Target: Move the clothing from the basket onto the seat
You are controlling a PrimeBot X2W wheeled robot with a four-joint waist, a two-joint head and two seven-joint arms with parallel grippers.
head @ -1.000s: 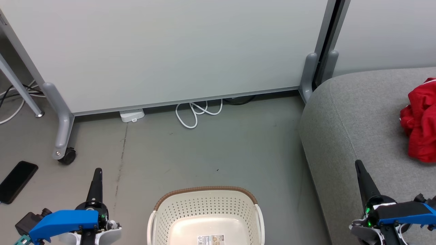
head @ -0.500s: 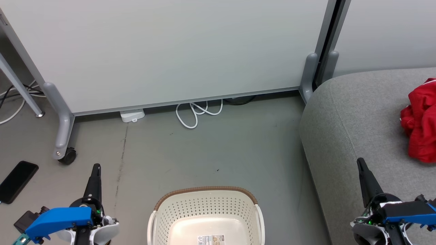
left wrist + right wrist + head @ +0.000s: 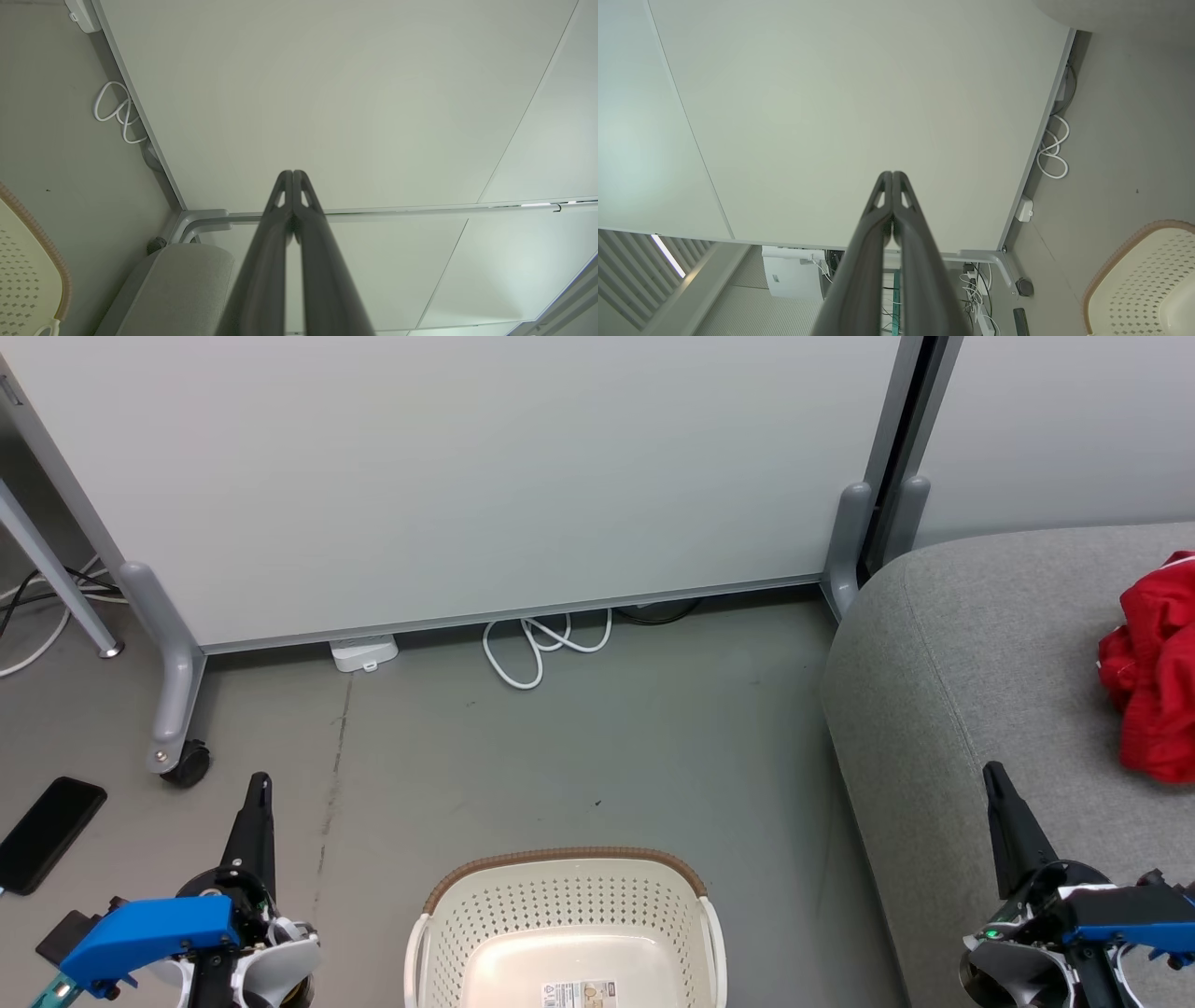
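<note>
Clothing (image 3: 1153, 681): a red crumpled heap on the seat (image 3: 971, 653), far right of the basket (image 3: 565, 852) and beyond it, cut by the frame edge. One garment or two, cannot tell. It has not moved over the last second. The part of the basket in view holds nothing but a label (image 3: 579, 992) on its bottom. Its near part is out of frame.

Only the arms have changed. The left hand (image 3: 259, 782), left of the basket over the floor (image 3: 597, 747), has drifted slightly away from the basket. Its tip is now higher in the head view and its body slightly farther left. The right hand (image 3: 991, 771), right of the basket over the seat's near part, shows the same small outward drift. Both hands are clenched, fingers pressed together with nothing between them, and the wrist views agree. Neither touches the basket or the clothing. Basket, clothing and background have not shifted, so the camera is still.

Judgement: the transfer looks done or nearly done, and the arms seem to be settling rather than reaching. If the hidden near part of the basket holds a garment, one pick remains.

The floor is grey and smooth, with a thin crack left of the basket. Beyond the basket stands a white partition panel (image 3: 467, 476) on grey feet, with a caster (image 3: 182, 765) beyond-left. A white cable coil (image 3: 541, 649) lies straight beyond the basket and a small white box (image 3: 362, 653) beyond-left. A black phone (image 3: 51, 831) lies flat far left of the basket.
</note>
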